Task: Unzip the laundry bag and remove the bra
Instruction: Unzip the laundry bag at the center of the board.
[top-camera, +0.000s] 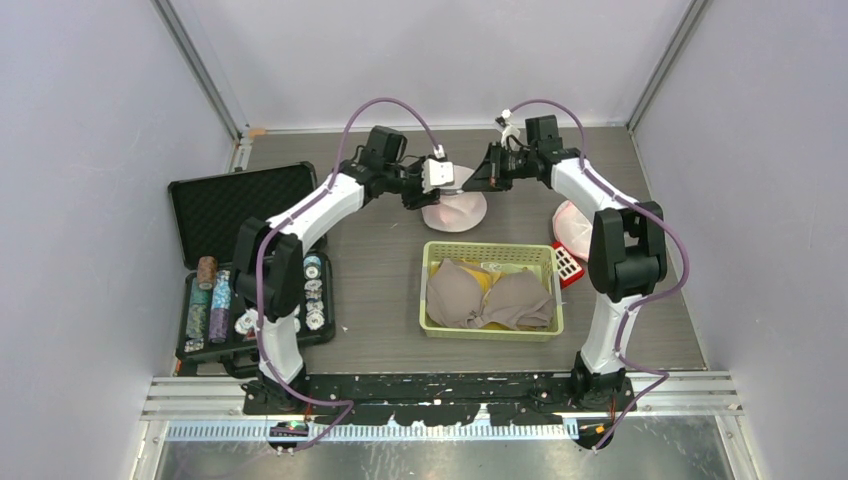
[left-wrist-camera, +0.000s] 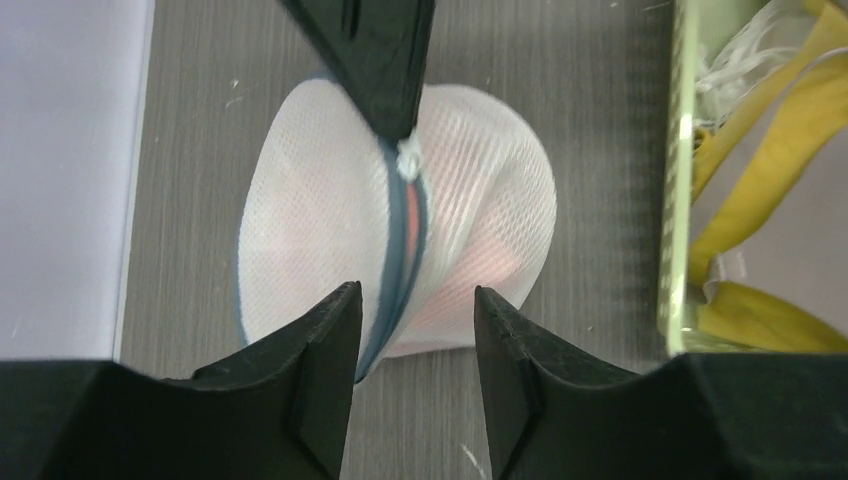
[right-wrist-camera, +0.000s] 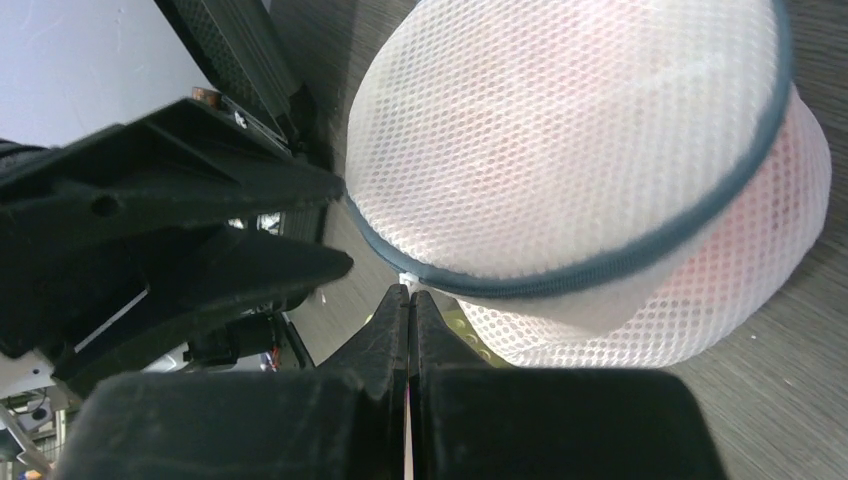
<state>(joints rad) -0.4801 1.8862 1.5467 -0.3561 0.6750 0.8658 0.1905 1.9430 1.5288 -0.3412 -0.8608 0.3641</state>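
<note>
Nearest us, at six o'clock in the overhead view, both arm bases sit on the black mounting plate. At nine o'clock on the table lies an open black case with rows of poker chips in its lower half. The left arm reaches toward twelve o'clock. Its left gripper hangs with jaws spread, straddling the blue zip seam without closing on it. Between the two grippers, at twelve o'clock from the basket, we find the white mesh laundry bag hanging from the right one. The pink bra is inside it and shows through the mesh. At the bag's one o'clock side the right gripper has its jaws pressed together, pinching the white zip pull. Below, at the centre, the green basket holds a taupe garment over something yellow. Farther right, at three o'clock, a pale pink rounded thing sits partly hidden behind the right arm.
</note>
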